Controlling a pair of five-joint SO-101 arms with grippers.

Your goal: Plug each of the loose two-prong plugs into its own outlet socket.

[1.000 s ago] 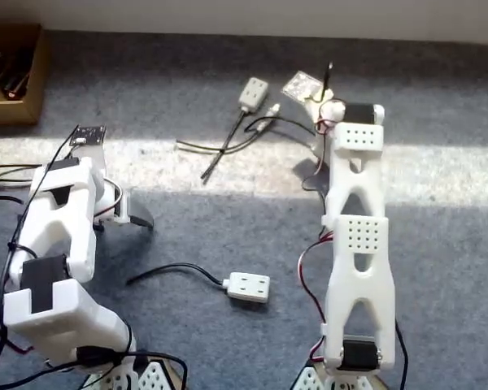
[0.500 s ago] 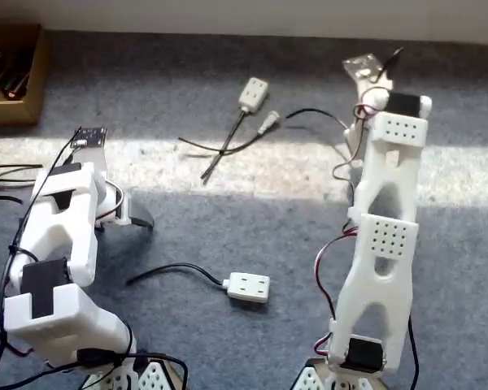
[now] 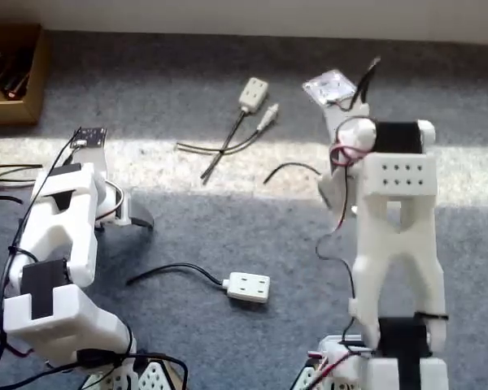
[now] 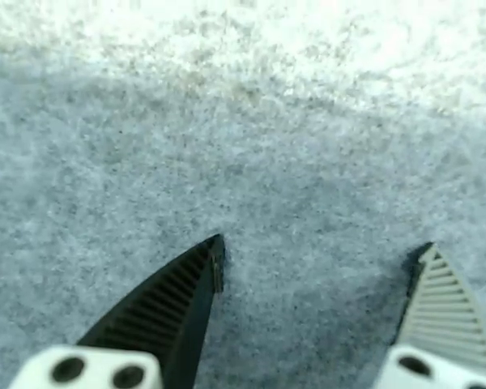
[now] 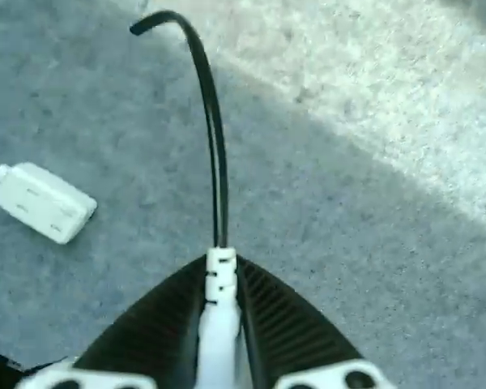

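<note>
1. The right claw [image 5: 221, 267] is pinching a white plug [image 5: 219, 320], held up in the air to the right of the near socket [image 3: 248, 286].
2. The left claw [image 4: 320, 251] is spread wide, low over the bench [image 4: 308, 121], to the left of that socket.
3. The plug looks small, light and hard. Its black cord [image 5: 213, 138] is bendy and may tug it sideways.
4. It is best to hold the hard white body, not the cord.

Carpeted room, prob. a home or office corner used as a hobby robotics setup: grey carpet [image 3: 187, 244] as work surface, sunlight band [image 3: 228, 166] running past the brown box [image 3: 24, 81] on its near side, stick-like items inside the box, pale wall [image 3: 228, 12] behind it, white printed arm [image 3: 61, 236] w/ bare wiring near it
</note>
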